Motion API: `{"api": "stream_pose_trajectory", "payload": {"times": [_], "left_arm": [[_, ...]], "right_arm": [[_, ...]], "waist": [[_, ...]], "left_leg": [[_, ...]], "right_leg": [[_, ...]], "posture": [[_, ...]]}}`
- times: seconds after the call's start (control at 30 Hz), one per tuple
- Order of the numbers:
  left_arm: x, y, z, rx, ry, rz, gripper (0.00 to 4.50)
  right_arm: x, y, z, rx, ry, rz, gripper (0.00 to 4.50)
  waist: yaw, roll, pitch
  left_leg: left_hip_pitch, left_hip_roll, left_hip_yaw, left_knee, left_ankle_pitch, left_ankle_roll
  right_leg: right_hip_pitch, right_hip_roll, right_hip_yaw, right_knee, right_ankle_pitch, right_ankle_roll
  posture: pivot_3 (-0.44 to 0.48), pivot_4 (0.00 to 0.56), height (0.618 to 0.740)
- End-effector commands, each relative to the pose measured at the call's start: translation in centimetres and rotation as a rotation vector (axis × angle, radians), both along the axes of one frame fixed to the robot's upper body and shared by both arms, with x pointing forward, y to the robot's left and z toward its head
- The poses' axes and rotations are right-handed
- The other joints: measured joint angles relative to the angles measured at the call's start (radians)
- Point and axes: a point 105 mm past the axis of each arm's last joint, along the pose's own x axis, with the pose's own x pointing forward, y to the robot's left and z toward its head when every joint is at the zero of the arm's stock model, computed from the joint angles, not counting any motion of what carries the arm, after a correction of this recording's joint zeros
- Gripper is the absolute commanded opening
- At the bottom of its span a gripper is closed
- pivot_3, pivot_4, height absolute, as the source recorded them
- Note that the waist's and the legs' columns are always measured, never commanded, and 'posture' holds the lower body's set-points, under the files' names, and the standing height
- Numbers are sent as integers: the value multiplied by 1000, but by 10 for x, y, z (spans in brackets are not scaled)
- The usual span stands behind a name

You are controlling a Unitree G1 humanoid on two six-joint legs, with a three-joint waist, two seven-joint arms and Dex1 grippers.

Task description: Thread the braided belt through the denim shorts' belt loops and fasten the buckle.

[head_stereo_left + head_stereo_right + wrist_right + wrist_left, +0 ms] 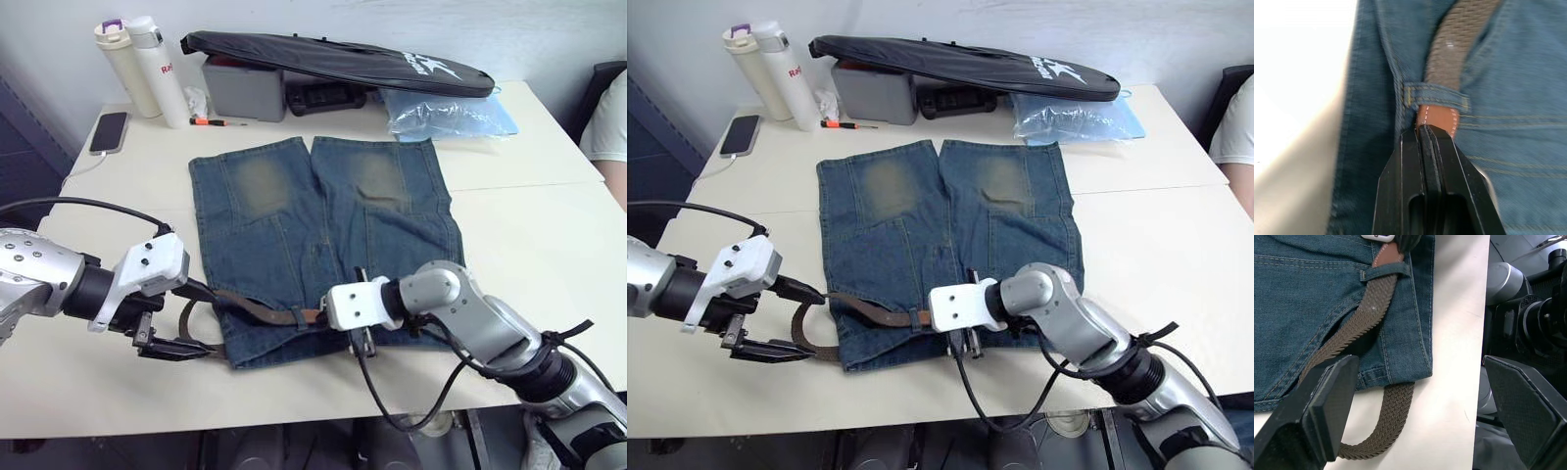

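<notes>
The denim shorts [323, 240] are spread flat on the bench [529, 245], waistband toward the robot. The braided belt [1364, 318] is passed under one belt loop [1437, 95], its other part looped off the shorts' edge onto the bench. Its leather end [1437, 117] is pinched by the right tool [1425, 132]. The left tool [171, 348] is held spread beside the loop of belt.

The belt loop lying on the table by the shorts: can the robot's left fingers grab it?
Probably yes. The left gripper is open, and the braided belt curves bare on the table between its fingers.
</notes>
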Motion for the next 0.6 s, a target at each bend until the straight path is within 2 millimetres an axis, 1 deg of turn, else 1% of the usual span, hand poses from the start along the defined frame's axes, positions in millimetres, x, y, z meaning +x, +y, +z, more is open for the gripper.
{"api": "stream_pose_trajectory", "payload": {"times": [0.03,0.1,0.17,0.2,0.23,0.27,0.33,0.37,0.43,0.47,0.5,0.6], "left_arm": [[14,-2,15,-67,-76,48,4500],[22,-3,20,-99,-94,72,4500],[42,-4,28,-154,-123,146,3950],[58,-4,31,-166,-154,192,3659],[68,-5,32,-169,-174,222,3300],[80,-6,27,-135,-200,224,2905],[92,-8,21,-84,-224,212,1940],[98,-17,9,-43,-227,155,1506],[104,-31,-8,15,-223,56,691],[106,-35,-13,36,-221,19,149],[104,-43,-19,39,-196,-40,63],[98,-57,-37,73,-130,-212,63]], "right_arm": [[-5,-3,21,10,-49,37,41],[-7,-5,22,3,-48,42,41],[-7,-5,18,-4,-47,41,0],[-7,-5,15,-10,-47,40,0],[-7,-5,14,-14,-48,39,0],[-7,-4,12,-15,-48,39,0],[-7,-3,10,-14,-48,38,0],[-8,-1,9,-11,-49,38,0],[-9,1,8,-8,-52,38,0],[-9,1,8,-7,-53,38,0],[-9,1,7,-7,-56,34,0],[-10,0,7,-7,-63,16,0]], "waist": [[2,0,0],[2,-1,-1],[2,-1,-1],[4,-1,-1],[6,-2,-2],[4,-3,-2],[2,-3,-3],[1,-3,-3],[2,-3,-4],[2,-3,-4],[2,-3,-4],[1,-4,-3]], "left_leg": [[0,0,0,0,0,0],[0,0,0,1,0,0],[1,0,0,1,0,0],[1,0,0,1,0,0],[1,0,0,2,0,0],[2,0,0,3,1,1],[2,-1,1,3,1,0],[3,-1,2,3,1,0],[3,-1,4,3,1,0],[3,-1,5,3,1,0],[2,-1,5,3,1,0],[2,0,6,3,1,0]], "right_leg": [[0,0,0,0,0,0],[0,0,0,1,0,0],[0,0,1,2,0,0],[1,0,1,3,0,0],[1,0,1,5,0,1],[1,0,1,6,0,1],[1,0,2,7,0,1],[0,0,3,7,0,1],[0,0,4,7,0,1],[-1,0,4,7,0,1],[-1,0,5,7,0,1],[-2,0,6,7,0,2]], "posture": [[0,150,740],[0,150,740],[0,150,740],[0,150,740],[0,150,740],[0,150,740],[0,150,740],[0,150,740],[0,150,740],[0,150,740],[0,150,740],[0,150,740]]}}
